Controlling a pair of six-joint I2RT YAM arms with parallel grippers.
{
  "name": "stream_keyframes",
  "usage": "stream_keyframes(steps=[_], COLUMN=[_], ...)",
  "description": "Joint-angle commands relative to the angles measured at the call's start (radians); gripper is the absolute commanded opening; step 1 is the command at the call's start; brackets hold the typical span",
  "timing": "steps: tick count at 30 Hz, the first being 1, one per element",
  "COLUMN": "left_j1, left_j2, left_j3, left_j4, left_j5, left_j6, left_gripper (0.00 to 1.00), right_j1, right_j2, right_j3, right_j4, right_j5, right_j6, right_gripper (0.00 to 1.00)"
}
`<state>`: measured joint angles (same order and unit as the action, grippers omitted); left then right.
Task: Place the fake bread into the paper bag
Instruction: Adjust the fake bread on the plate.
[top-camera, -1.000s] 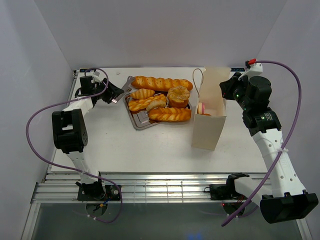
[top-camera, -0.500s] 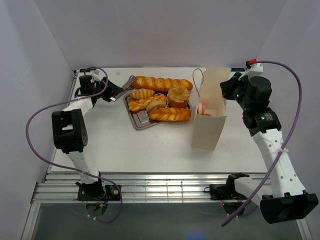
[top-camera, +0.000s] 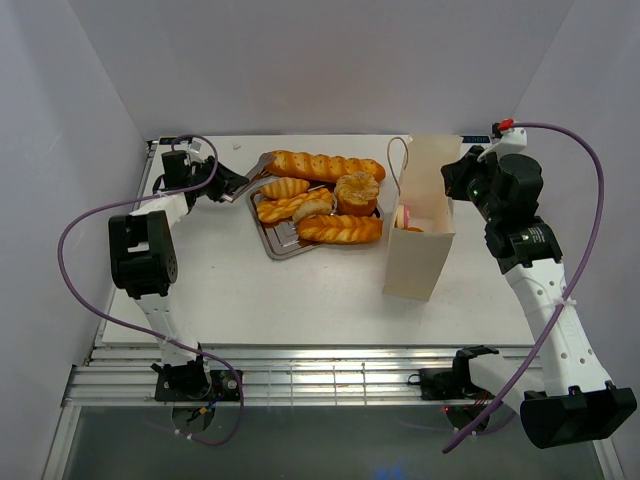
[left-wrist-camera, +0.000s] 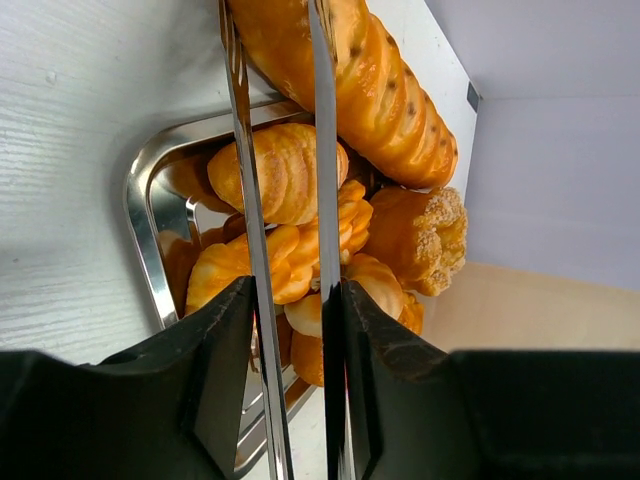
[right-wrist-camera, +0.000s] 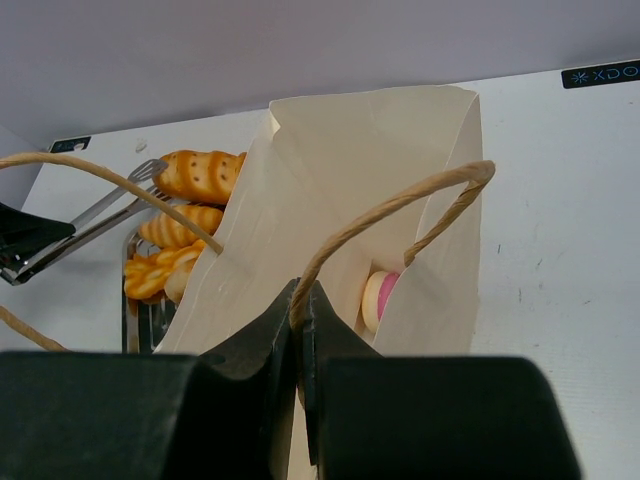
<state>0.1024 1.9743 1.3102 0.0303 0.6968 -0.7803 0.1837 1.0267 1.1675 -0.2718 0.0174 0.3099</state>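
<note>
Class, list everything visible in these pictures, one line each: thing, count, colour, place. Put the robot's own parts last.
Baguette: one, golden-orange, across the tray's far edge.
Twisted loaves: at least three, golden, on the tray.
Round bun: one, golden-brown, on the tray.
Pink-iced donut: one, inside the bag.
Paper bag: one, cream, upright beside the tray.
Tray: one, silver, on the table.
Tongs: one pair, silver, tips by the baguette.
Table: one, white.
Left gripper: black, shut on the tongs.
Right gripper: black, shut on the bag's handle.
</note>
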Motion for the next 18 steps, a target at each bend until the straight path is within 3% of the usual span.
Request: stream_keyframes(steps=[1, 13, 18], left_j1=[-0.001, 0.000, -0.001], left_j2=[-0.023, -0.068, -0.118], left_j3=[0.050, 0.052, 0.060], left_j4=[0.033, 0.010, -0.015], left_j5=[0.032, 0.032, 0.006], left_j6=[0.001, 0.013, 0.035], left_gripper=[0.45, 0.00, 0.00], right_j1=[0.002, 0.002, 0.002], right_j2=[-0.014, -0.016, -0.020], right_j3=[0.000, -0.002, -0.003], right_j4=[0.036, 0.040, 0.039], right_j5=[0.016, 0.012, 0.012], right_j6=[-0.012, -0.008, -0.008], right_gripper=[0.08, 0.08, 0.08])
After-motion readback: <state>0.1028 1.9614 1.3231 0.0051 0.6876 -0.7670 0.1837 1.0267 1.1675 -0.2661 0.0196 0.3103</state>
